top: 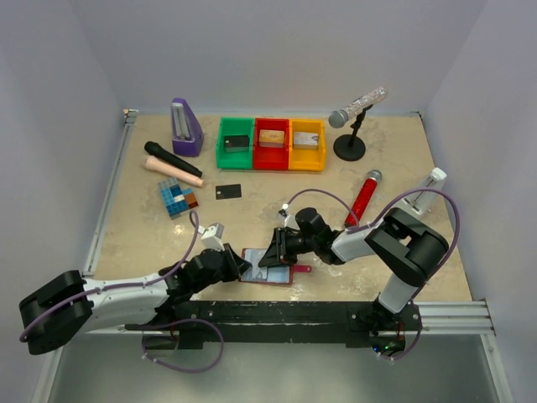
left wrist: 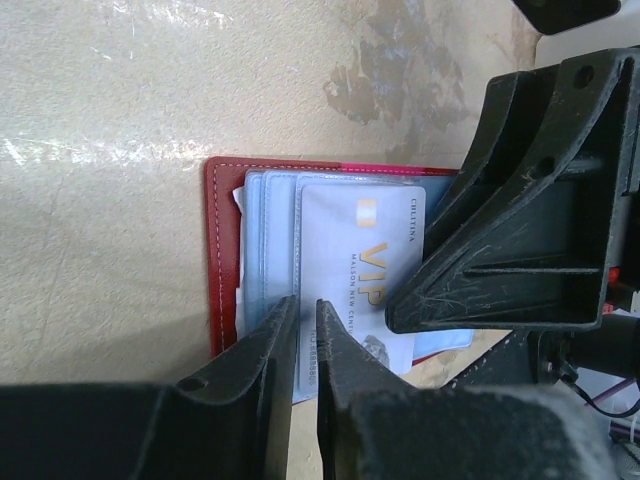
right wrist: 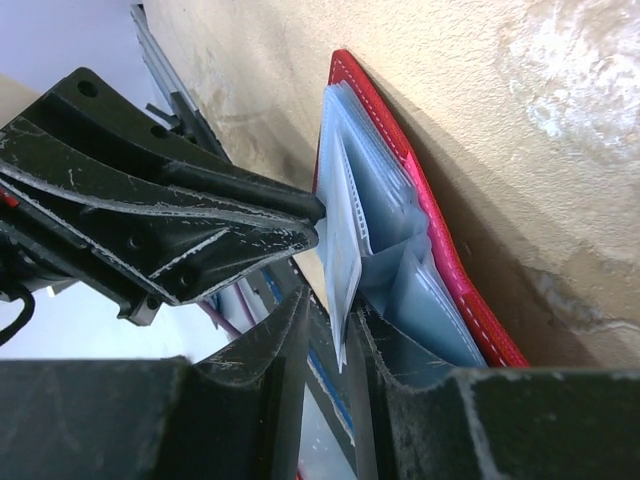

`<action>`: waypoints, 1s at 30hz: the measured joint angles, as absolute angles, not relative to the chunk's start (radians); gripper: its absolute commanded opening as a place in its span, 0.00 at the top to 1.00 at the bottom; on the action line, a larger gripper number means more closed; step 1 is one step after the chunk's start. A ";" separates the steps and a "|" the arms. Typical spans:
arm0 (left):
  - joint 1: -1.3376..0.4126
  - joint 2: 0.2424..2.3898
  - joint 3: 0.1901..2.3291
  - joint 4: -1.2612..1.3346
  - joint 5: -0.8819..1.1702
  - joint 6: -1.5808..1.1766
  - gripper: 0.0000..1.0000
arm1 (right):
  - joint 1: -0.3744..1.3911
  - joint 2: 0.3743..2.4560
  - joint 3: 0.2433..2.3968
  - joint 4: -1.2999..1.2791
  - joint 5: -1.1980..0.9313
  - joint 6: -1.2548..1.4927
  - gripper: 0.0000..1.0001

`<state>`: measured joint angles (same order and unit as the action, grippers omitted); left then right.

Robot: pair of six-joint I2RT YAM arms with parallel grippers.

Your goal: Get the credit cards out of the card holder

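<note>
The dark-red card holder (top: 284, 278) lies open near the table's front edge, its pale bluish pockets fanned out. In the left wrist view a silvery credit card (left wrist: 360, 260) printed "VIP" sits in a pocket inside the red cover (left wrist: 222, 250). My left gripper (left wrist: 306, 305) hovers over that card's near edge, jaws a narrow slit apart and gripping nothing. A finger (left wrist: 500, 230) of the right gripper rests over the card's right side. My right gripper (right wrist: 335, 305) straddles an upright pocket leaf (right wrist: 340, 250), with a gap left beside it. A black credit card (top: 228, 191) lies loose further back.
Green (top: 236, 143), red (top: 270, 143) and yellow (top: 306, 144) bins stand at the back, each with a card. A purple metronome (top: 186, 128), a black microphone (top: 172, 158), a coloured cube (top: 176, 198), a red microphone (top: 363, 197) and a microphone stand (top: 350, 149) surround them.
</note>
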<state>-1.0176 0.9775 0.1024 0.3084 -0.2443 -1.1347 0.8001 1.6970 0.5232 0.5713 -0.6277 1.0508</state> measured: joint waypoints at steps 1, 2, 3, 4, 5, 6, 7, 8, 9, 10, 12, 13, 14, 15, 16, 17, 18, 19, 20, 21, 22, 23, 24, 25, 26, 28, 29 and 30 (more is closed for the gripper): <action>-1.018 0.964 0.101 0.295 -0.247 -1.136 0.80 | 0.800 1.697 0.523 0.574 -0.629 1.052 0.76; -1.018 0.955 0.100 0.286 -0.248 -1.137 0.81 | 0.800 1.697 0.523 0.576 -0.630 1.054 0.76; -1.018 0.947 0.100 0.274 -0.250 -1.137 0.81 | 0.800 1.697 0.523 0.578 -0.632 1.055 0.76; -1.018 0.941 0.100 0.266 -0.252 -1.138 0.82 | 0.800 1.697 0.523 0.580 -0.633 1.055 0.76; -1.018 0.938 0.100 0.262 -0.253 -1.138 0.83 | 0.800 1.697 0.523 0.582 -0.633 1.056 0.76; -1.018 0.936 0.100 0.258 -0.255 -1.140 0.86 | 0.800 1.697 0.523 0.585 -0.637 1.056 0.76; -1.018 0.936 0.100 0.257 -0.255 -1.141 0.89 | 0.800 1.697 0.523 0.588 -0.639 1.056 0.76; -1.018 0.936 0.099 0.253 -0.257 -1.142 0.91 | 0.800 1.696 0.523 0.590 -0.640 1.056 0.76; -1.018 0.936 0.098 0.253 -0.259 -1.142 0.94 | 0.800 1.694 0.523 0.592 -0.641 1.056 0.76; -1.018 0.937 0.097 0.253 -0.261 -1.143 0.96 | 0.800 1.693 0.523 0.592 -0.641 1.056 0.76; -1.018 0.937 0.094 0.253 -0.265 -1.145 0.98 | 0.800 1.689 0.523 0.592 -0.643 1.057 0.75; -1.018 0.939 0.094 0.255 -0.265 -1.146 1.00 | 0.801 1.686 0.523 0.592 -0.643 1.057 0.76; -1.018 0.941 0.094 0.257 -0.266 -1.147 1.00 | 0.801 1.682 0.523 0.592 -0.643 1.058 0.75; -1.018 0.944 0.094 0.260 -0.266 -1.151 1.00 | 0.801 1.678 0.523 0.591 -0.643 1.058 0.75; -1.018 0.947 0.094 0.263 -0.267 -1.153 1.00 | 0.800 1.674 0.523 0.590 -0.643 1.058 0.75; -1.018 0.950 0.094 0.266 -0.268 -1.159 1.00 | 0.800 1.668 0.523 0.588 -0.642 1.058 0.75; -1.018 0.952 0.093 0.269 -0.269 -1.162 1.00 | 0.800 1.662 0.523 0.587 -0.642 1.057 0.74; -1.018 0.954 0.093 0.272 -0.270 -1.166 1.00 | 0.800 1.658 0.523 0.587 -0.642 1.057 0.74; -1.018 0.955 0.093 0.273 -0.270 -1.168 1.00 | 0.800 1.655 0.523 0.587 -0.642 1.057 0.74; -1.018 0.955 0.093 0.273 -0.271 -1.168 1.00 | 0.800 1.655 0.523 0.586 -0.642 1.057 0.74; -1.018 0.955 0.091 0.275 -0.272 -1.169 1.00 | 0.800 1.655 0.523 0.585 -0.642 1.057 0.74; -1.018 0.955 0.089 0.276 -0.273 -1.169 1.00 | 0.800 1.655 0.523 0.584 -0.642 1.057 0.74; -1.018 0.955 0.087 0.279 -0.274 -1.170 1.00 | 0.800 1.655 0.523 0.584 -0.642 1.057 0.74; -1.018 0.954 0.085 0.280 -0.275 -1.171 1.00 | 0.800 1.654 0.523 0.584 -0.642 1.057 0.74; -1.018 0.954 0.084 0.281 -0.276 -1.172 1.00 | 0.800 1.654 0.523 0.583 -0.642 1.056 0.74; -1.018 0.954 0.083 0.282 -0.278 -1.177 1.00 | 0.800 1.653 0.523 0.580 -0.642 1.055 0.74; -1.018 0.953 0.083 0.282 -0.278 -1.180 1.00 | 0.800 1.650 0.523 0.572 -0.641 1.054 0.74; -1.018 0.953 0.083 0.282 -0.278 -1.184 1.00 | 0.800 1.645 0.523 0.563 -0.640 1.053 0.74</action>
<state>-1.0176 0.9535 0.0826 0.2817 -0.2783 -1.1839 0.8001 1.6455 0.5232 0.5629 -0.6399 1.0527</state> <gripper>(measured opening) 0.012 0.259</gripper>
